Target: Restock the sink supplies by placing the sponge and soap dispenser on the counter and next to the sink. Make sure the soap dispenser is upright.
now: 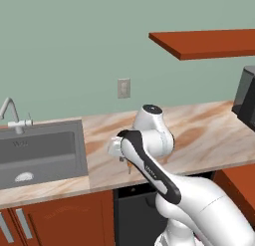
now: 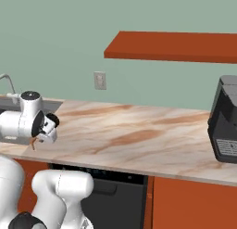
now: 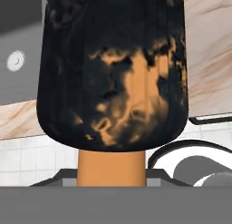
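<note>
1 soap dispenser [image 3: 113, 73] gripped, 1 sink [image 1: 40, 155]

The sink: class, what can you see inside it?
Inside the sink lies only its round drain on the grey floor. The near wall hides part of the floor, so anything there is covered.

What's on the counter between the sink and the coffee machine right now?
Left base view: bare counter between sink and coffee machine, except the gripper holding the soap dispenser over it.
</note>
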